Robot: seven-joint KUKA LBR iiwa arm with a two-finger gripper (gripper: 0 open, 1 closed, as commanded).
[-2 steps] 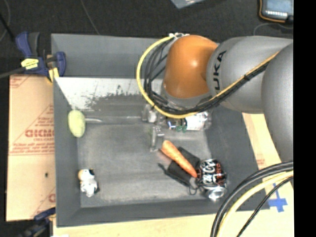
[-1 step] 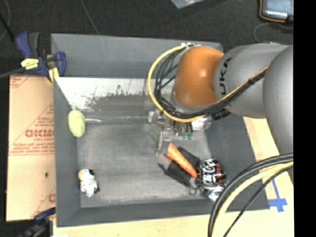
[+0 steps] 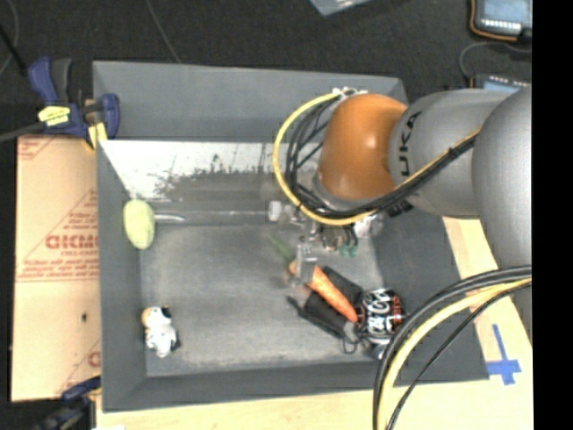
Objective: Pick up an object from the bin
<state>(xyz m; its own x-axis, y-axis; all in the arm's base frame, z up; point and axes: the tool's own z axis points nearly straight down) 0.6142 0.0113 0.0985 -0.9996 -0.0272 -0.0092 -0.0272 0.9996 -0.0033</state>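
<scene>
Claw (image 3: 303, 258) is low, near the middle of the bin (image 3: 224, 294). Can't tell how far it's open or whether it has hold of anything. The nearest thing is an orange carrot-shaped piece (image 3: 333, 296), just beside the claw at 4 o'clock, lying on a black item (image 3: 313, 313). Black-white-red printed thing (image 3: 381, 315) touches that pile's 3 o'clock side. Pale green oval (image 3: 139, 224) is well apart at 9 o'clock, and a small white toy (image 3: 159, 330) at 8 o'clock.

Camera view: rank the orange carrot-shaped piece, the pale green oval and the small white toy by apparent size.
Largest: orange carrot-shaped piece, the longest, though slim.
Then: pale green oval and small white toy, which look about alike, so I leave them unranked.
</scene>
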